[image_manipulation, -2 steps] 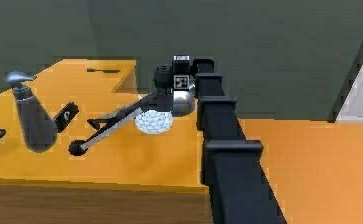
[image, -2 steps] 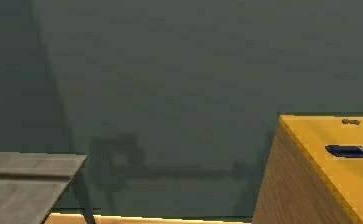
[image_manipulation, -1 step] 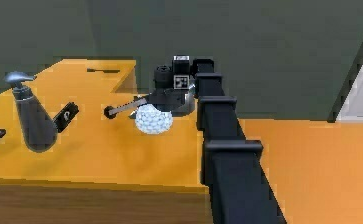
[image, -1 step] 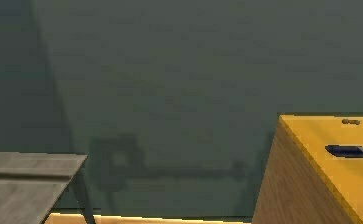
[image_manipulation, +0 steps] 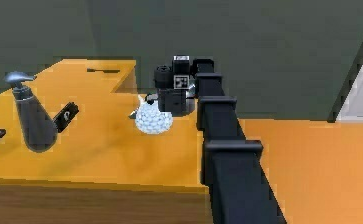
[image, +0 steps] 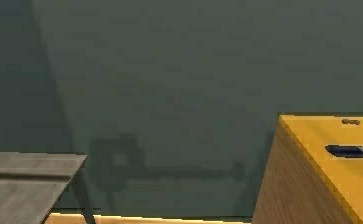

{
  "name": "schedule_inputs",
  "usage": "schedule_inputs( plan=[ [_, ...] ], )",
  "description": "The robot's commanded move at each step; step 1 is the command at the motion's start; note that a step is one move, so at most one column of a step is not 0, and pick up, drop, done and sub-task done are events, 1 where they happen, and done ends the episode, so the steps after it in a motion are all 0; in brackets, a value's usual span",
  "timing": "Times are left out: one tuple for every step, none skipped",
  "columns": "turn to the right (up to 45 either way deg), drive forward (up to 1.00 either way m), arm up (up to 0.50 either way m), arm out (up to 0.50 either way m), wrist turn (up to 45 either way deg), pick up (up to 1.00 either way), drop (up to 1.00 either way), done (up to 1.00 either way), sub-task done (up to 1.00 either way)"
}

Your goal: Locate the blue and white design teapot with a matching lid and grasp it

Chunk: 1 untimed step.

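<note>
the teapot (image_manipulation: 154, 121) sits on the yellow desk (image_manipulation: 99, 165) mid-frame in the arm side view, the tool (image_manipulation: 163, 98) right at it; i cannot tell whether it holds anything. an off-centre grip could push the round teapot away or tip it.

Rounded blue-and-white teapot (image_manipulation: 154, 121) upright on yellow tabletop (image_manipulation: 99, 155).

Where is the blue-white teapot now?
Arm side view, middle: the teapot stands on the yellow tabletop, close to the gripper, right of the grey bottle.
</note>
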Motion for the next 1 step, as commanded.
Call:
schedule_inputs(
  plan=[
    [0.0, 0.0, -0.1, 0.0, 0.0, 0.0, 0.0, 0.0, 0.0]
  ],
)
